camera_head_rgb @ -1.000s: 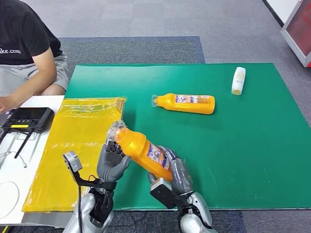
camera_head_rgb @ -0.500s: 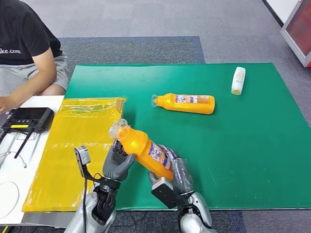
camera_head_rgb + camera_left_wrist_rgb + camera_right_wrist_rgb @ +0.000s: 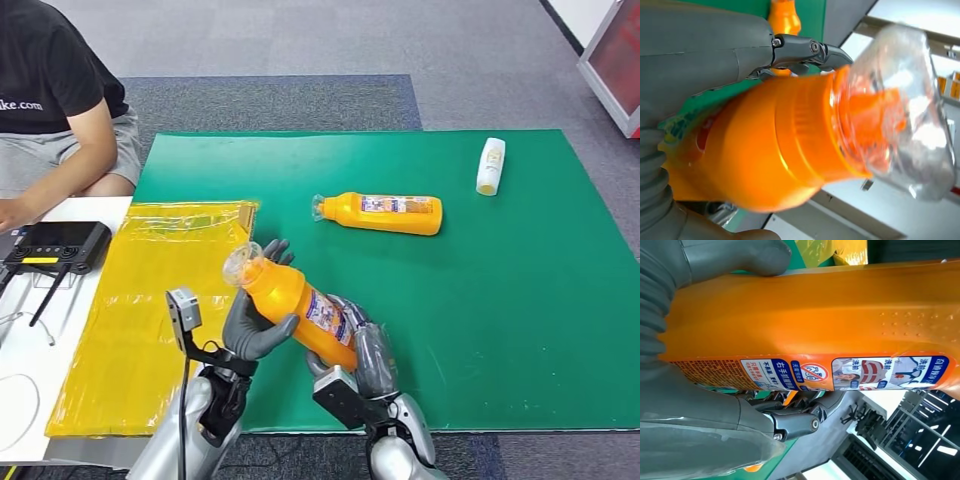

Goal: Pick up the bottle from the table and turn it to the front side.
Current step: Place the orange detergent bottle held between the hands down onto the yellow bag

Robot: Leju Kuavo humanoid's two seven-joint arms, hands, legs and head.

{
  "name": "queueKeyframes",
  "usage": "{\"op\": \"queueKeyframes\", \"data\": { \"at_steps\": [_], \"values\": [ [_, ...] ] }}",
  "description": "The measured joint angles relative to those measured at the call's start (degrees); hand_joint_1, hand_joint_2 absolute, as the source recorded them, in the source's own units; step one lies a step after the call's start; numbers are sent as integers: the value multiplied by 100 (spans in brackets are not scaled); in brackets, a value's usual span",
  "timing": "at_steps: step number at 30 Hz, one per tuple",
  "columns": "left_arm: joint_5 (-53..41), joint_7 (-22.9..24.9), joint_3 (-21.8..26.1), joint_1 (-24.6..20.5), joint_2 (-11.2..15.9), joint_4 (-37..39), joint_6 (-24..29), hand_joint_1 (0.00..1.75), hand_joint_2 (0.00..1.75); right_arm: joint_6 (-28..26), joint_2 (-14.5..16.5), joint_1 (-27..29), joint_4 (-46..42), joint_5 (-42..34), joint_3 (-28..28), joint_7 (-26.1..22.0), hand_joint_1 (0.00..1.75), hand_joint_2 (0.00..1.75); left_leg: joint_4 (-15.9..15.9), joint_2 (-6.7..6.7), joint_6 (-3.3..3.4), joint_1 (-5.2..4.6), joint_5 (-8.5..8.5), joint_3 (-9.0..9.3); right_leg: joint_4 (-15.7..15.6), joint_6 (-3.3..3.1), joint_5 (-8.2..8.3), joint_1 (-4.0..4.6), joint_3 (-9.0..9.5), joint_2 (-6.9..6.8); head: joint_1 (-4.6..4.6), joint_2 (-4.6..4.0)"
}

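Observation:
An orange bottle with a clear cap and a blue-and-white label hangs tilted above the green mat, cap toward the left. My right hand grips its lower body; the label faces the right wrist view. My left hand cups the neck end from below, thumb and fingers open on either side of it, as on the orange shoulder in the left wrist view. A second orange bottle lies flat on the mat farther back.
A small white bottle lies at the mat's far right. A yellow plastic sheet covers the table left of the mat. A person in a black shirt sits at the far left beside a black device.
My left hand has moved right and in under the bottle's neck end, its fingers now reaching past the far side. The bottle has stayed in about the same place; the right hand keeps its hold.

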Motion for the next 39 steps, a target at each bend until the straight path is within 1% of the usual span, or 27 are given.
{"op": "queueKeyframes", "data": {
  "at_steps": [2, 6, 10, 14, 15, 16, 19, 20, 21, 22, 23, 24, 25, 26, 27, 28, 32, 39],
  "values": [
    [-9, 82, -42, -23, 13, 1, -30, 0, 175, -13, 0, -13, 14, -20, -1, -25, 175, 175, 0, 0, 0, 0, 0, 0, 0, 0, 0, 0, 0, 0, 0, 0],
    [115, 398, -109, -115, 43, 56, -38, 0, 175, -39, 7, -33, 29, -67, -1, -64, 175, 175, 0, 0, 0, 0, 0, 0, 0, 0, 0, 0, 0, 0, -1, 0],
    [254, 546, -159, -249, 69, 211, -166, 0, 175, -42, 29, -67, 31, -114, 8, -97, 175, 175, 0, 0, -1, 0, 2, 0, 0, 0, 0, 0, 0, 0, -1, 0],
    [347, 700, -178, -382, 87, 408, -238, 9, 175, -41, 43, -124, 39, -165, 19, -114, 175, 175, 0, 0, -3, 0, 3, 0, 0, 0, 1, 0, 0, 0, -1, 0],
    [368, 731, -180, -407, 89, 458, -238, 9, 175, -42, 45, -135, 41, -178, 22, -118, 175, 175, 0, 0, -3, 0, 3, 0, 0, 0, 1, 0, 0, 0, -1, 0],
    [388, 754, -180, -431, 91, 504, -237, 18, 175, -42, 46, -142, 43, -190, 28, -121, 175, 175, 0, 0, -3, 0, 3, 0, 0, 0, 1, 0, 0, 0, -1, 0],
    [426, 792, -180, -491, 94, 608, -238, 141, 175, -43, 46, -151, 45, -212, 47, -123, 175, 175, 0, 0, -3, 0, 3, -1, 0, 0, 1, 0, 0, 0, -2, 0],
    [433, 793, -181, -507, 94, 634, -238, 173, 175, -43, 46, -154, 47, -218, 50, -120, 175, 175, 0, 0, -3, 0, 3, -1, 0, 0, 1, 0, 0, 0, -1, 0],
    [440, 795, -183, -523, 95, 657, -235, 175, 175, -45, 46, -158, 48, -226, 50, -116, 174, 175, 0, 0, -3, 0, 3, -1, 0, 0, 0, 0, 0, 0, -1, 0],
    [446, 797, -185, -540, 96, 677, -229, 175, 175, -50, 46, -164, 50, -237, 49, -113, 169, 175, 0, 0, -2, 0, 3, -2, 0, 0, 0, 0, -1, 0, -1, 0],
    [449, 801, -188, -560, 97, 695, -218, 175, 175, -56, 46, -172, 51, -250, 49, -112, 153, 175, 0, 0, -3, 0, 3, -2, 0, 0, 0, 0, -1, 0, 0, 0],
    [439, 807, -191, -585, 100, 713, -198, 175, 175, -62, 46, -183, 51, -264, 48, -112, 121, 175, 0, 0, -3, 0, 3, -2, 0, 0, 1, 0, -1, 0, -1, 0],
    [412, 813, -194, -614, 105, 729, -168, 175, 175, -67, 46, -198, 51, -279, 48, -112, 79, 175, 0, 0, -3, 0, 3, -2, 0, 0, 1, 0, -1, 0, -1, 0],
    [368, 817, -197, -646, 112, 745, -127, 175, 175, -71, 46, -212, 51, -295, 48, -110, 40, 175, 0, 0, -3, 0, 3, -2, 0, 0, 1, 0, -1, 0, -1, 0],
    [306, 812, -201, -677, 120, 758, -75, 175, 175, -74, 46, -224, 51, -308, 48, -108, 13, 175, 0, 0, -3, 0, 4, -2, 0, 0, 1, 0, 0, -1, -2, 0],
    [236, 800, -207, -706, 128, 767, -10, 175, 175, -79, 46, -235, 49, -319, 49, -108, 0, 175, 0, 0, -3, 0, 4, -1, 0, 0, 1, 0, 0, -1, -1, 0],
    [-42, 728, -209, -745, 187, 787, 304, 175, 175, -139, 69, -265, 23, -341, 58, -114, 0, 175, 0, 3, -6, 0, 6, 1, 1, -4, 3, 0, -3, 3, -1, 0],
    [-276, 593, -161, -741, 304, 778, 476, 175, 175, -167, 96, -288, 20, -388, 58, -69, 0, 175, 0, -4, -8, 1, 9, -4, 2, -3, 3, 1, -4, -4, 0, 0]
  ]
}}
